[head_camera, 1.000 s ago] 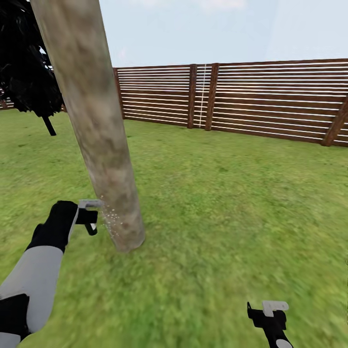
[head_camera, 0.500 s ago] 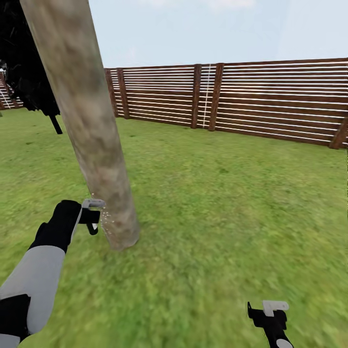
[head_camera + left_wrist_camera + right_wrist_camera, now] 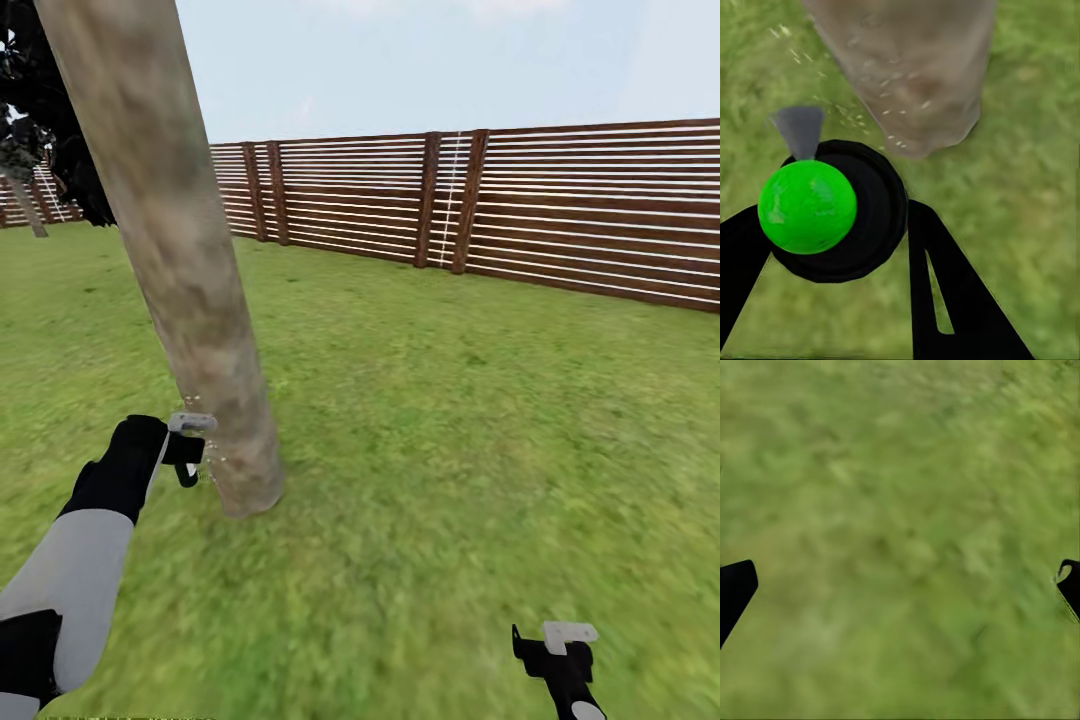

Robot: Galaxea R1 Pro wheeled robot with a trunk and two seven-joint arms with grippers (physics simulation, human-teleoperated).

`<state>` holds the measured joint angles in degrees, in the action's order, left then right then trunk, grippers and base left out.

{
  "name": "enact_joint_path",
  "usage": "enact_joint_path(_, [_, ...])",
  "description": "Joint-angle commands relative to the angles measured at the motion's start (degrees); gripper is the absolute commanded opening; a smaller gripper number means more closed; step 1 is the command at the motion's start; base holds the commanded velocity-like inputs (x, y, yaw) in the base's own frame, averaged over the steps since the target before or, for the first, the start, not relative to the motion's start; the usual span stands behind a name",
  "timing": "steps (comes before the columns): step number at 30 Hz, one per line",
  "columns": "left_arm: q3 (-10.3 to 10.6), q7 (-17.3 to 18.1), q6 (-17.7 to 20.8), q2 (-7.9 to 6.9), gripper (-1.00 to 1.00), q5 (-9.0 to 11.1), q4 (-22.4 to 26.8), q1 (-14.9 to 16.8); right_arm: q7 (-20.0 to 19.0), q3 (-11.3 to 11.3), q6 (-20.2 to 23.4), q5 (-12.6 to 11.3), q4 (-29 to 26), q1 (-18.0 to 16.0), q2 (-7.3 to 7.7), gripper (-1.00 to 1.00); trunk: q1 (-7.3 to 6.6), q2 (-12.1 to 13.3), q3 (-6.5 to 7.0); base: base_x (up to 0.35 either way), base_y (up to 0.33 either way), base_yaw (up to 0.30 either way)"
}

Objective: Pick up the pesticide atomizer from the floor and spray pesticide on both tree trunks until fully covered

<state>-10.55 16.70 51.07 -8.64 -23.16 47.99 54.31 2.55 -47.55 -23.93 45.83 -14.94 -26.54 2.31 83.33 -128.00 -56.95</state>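
Note:
A thick mottled beige-grey tree trunk (image 3: 190, 290) leans up from the grass floor (image 3: 450, 450) at the left of the head view. My left gripper (image 3: 190, 448) is low beside the trunk's base, shut on the pesticide atomizer (image 3: 808, 206). In the left wrist view the atomizer is a black round body with a bright green cap and a grey nozzle, held between the black fingers (image 3: 934, 277). It points at the tree trunk (image 3: 915, 75), where fine white droplets (image 3: 870, 112) speckle the bark. My right gripper (image 3: 560, 640) hangs open over bare grass (image 3: 900, 510).
A brown slatted fence (image 3: 450, 200) closes the lawn at the back. A black-foliaged tree (image 3: 50, 130) and a thin grey trunk (image 3: 28, 205) stand far left. Open grass stretches to the right of the trunk.
The head view has turned, so fence and trunk sit differently in the picture. My left gripper stays at the trunk's base with the atomizer; fewer spray specks show now. The right gripper is unchanged.

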Motion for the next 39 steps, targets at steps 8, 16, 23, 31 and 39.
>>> enact_joint_path(8, [-0.16,-3.07,-0.06,0.02,-1.0,0.09,-0.67,-0.08,0.01,0.0,-0.04,-0.03,0.0,0.0,-0.02,1.0,0.0,0.0,0.0,0.101,-0.276,0.238])
enact_joint_path(16, [-0.3,-3.31,-0.49,-0.35,-1.0,0.05,-0.7,-2.36,0.09,-0.08,-0.06,-0.02,0.0,0.0,0.06,1.0,0.0,0.0,0.0,0.087,-0.276,0.004])
enact_joint_path(23, [-0.46,-4.04,-0.64,0.73,-1.0,0.3,-0.06,-5.2,0.09,-0.08,-0.06,-0.03,0.0,0.0,0.04,1.0,0.0,0.0,0.0,0.09,-0.276,0.067])
enact_joint_path(31, [-0.86,-4.01,-0.62,-2.79,-1.0,0.28,0.0,-5.26,0.09,-0.07,-0.06,-0.03,0.0,0.0,0.05,1.0,0.0,0.0,0.0,0.179,-0.24,0.224])
enact_joint_path(39, [-0.77,-4.12,-0.7,1.9,-1.0,0.15,-0.01,-5.35,0.09,-0.09,-0.06,-0.02,0.0,0.0,0.06,1.0,0.0,0.0,0.0,0.057,-0.253,0.007])
